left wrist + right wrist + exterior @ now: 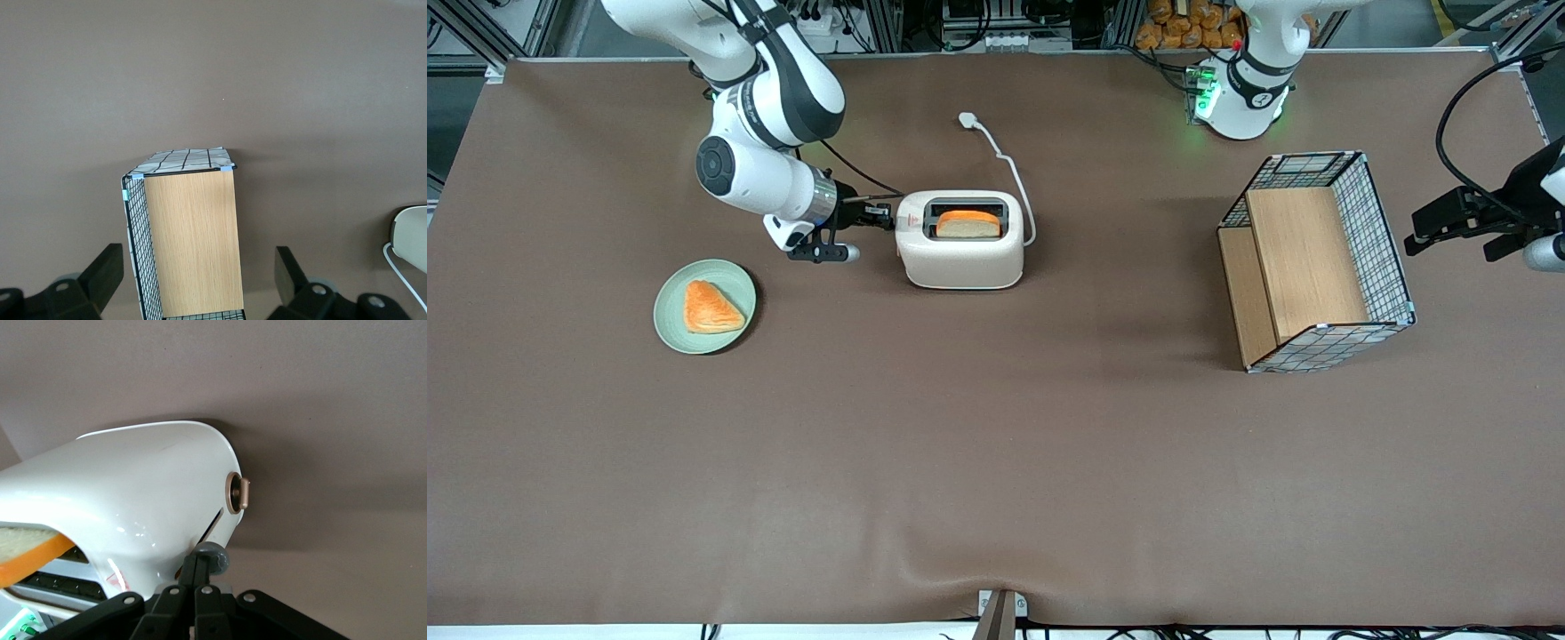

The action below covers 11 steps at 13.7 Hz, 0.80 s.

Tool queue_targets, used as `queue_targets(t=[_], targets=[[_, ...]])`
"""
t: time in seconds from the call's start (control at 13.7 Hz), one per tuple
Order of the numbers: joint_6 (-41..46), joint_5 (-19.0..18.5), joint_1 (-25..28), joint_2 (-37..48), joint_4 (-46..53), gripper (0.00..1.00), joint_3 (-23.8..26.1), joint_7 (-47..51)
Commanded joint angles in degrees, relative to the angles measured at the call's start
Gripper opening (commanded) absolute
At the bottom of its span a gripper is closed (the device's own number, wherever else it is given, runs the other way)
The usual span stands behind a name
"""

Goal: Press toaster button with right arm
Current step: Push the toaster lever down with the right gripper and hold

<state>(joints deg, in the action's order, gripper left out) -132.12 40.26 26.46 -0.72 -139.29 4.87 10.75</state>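
Gripper (885, 216), fingers (201, 570) pinched together holding nothing, is touching the toaster button (212, 558) on the toaster (960, 240)'s short end, bread slice (967, 224) sitting in the toaster's slot, green plate (704, 306) lying near the toaster.

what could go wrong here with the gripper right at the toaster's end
The gripper, shut, sits against the toaster's short end at the grey lever knob, while a round tan dial lies close by; a slip could hit the wrong control. A sideways push might slide the light toaster along the cloth, or tug its cord.
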Motion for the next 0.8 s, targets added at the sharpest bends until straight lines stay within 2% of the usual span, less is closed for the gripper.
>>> queue_targets(t=[0.0, 0.73], targets=[[-2.53, 1.67, 1.05, -0.51, -0.63, 0.0, -0.3, -0.64], [-2.71, 1.67, 0.79, -0.69, -1.86, 0.0, -0.3, -1.61]])
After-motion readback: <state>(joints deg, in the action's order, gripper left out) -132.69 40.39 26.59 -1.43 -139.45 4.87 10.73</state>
